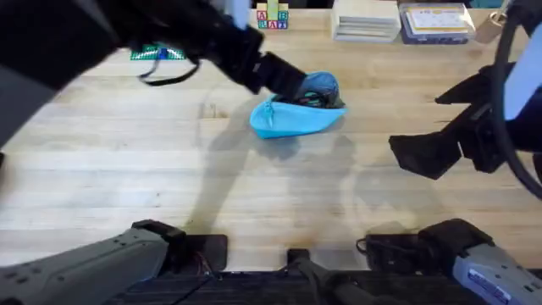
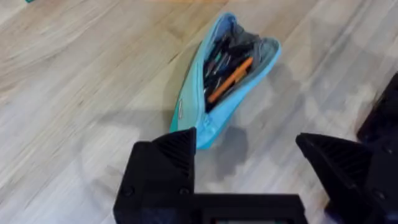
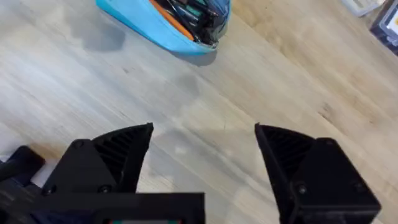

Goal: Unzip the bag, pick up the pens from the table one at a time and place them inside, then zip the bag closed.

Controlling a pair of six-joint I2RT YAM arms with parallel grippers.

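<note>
- Left arm reaching from the upper left across the table (image 1: 127, 169), large and dark under the overhead camera.
- Left claw (image 2: 249, 165) spread wide, holding nothing, hovering just beside one end of the bag (image 1: 296, 114).
- Bag lying on the table near the middle, toward the far side, unzipped and gaping.
- Inside the bag, an orange pen (image 2: 230, 79) among several dark pens (image 2: 217, 56).
- Right claw (image 3: 202, 146) also spread wide and empty, above bare wood, well apart from the bag and to the right of it.
- Books (image 1: 366, 19) and alphabet blocks (image 1: 272, 15) along the far edge of the table.
</note>
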